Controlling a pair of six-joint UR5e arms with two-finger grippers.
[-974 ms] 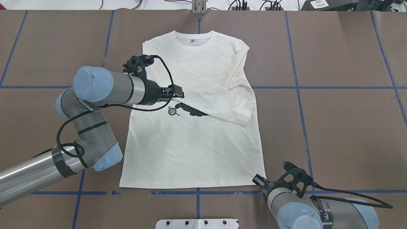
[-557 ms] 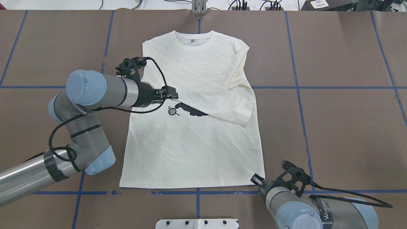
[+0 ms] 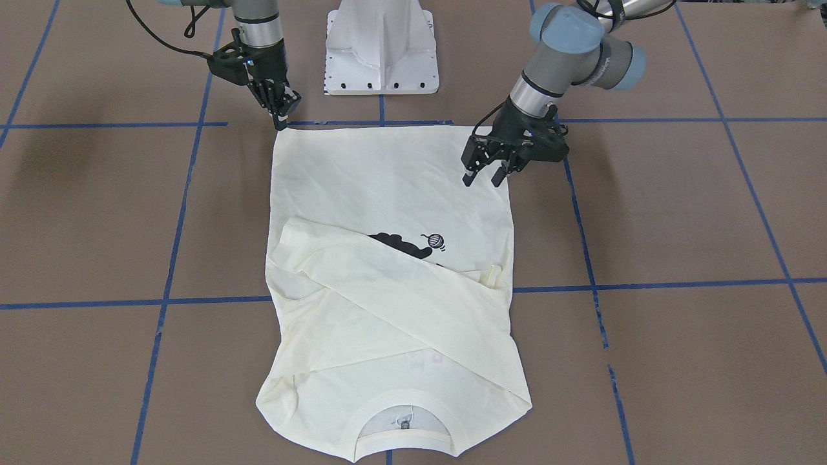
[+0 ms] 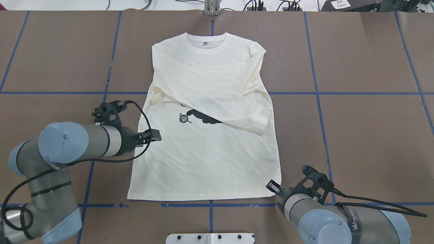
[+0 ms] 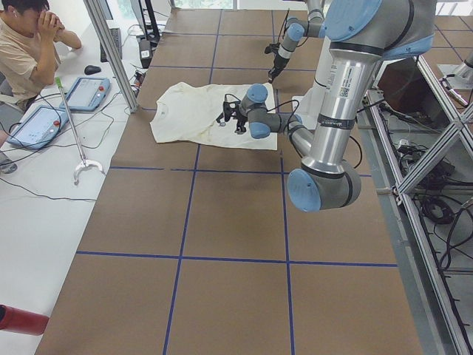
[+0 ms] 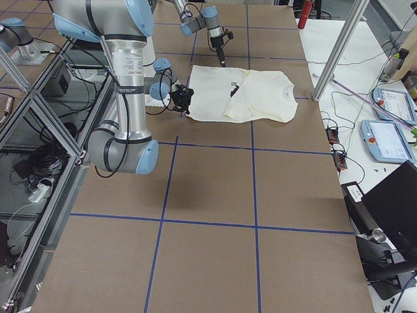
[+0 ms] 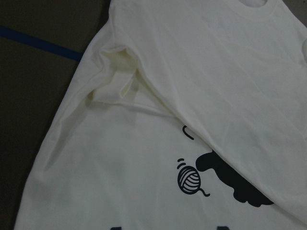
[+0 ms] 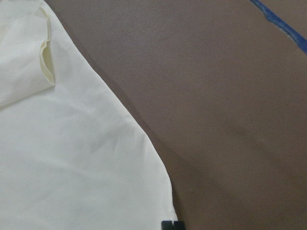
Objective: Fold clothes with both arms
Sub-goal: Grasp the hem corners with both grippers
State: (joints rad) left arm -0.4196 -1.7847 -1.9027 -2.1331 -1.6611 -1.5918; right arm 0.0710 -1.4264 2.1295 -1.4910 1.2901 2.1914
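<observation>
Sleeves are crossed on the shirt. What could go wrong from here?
1. Uneven grasp: the right pincer is at one hem corner of the T-shirt, while the open left pincer hovers over the side edge, well up from its own corner. Lifting from there would likely skew the fold.
2. The crossed sleeves lie loose, with a bunched cuff at the edge; a lift may drag them open.
3. A bite on the very corner tip may slip.

Left arm (image 4: 91,141) and right arm (image 4: 295,206): grey-silver, light blue caps (image 4: 62,142) (black cables (image 4: 145,117)).
</observation>
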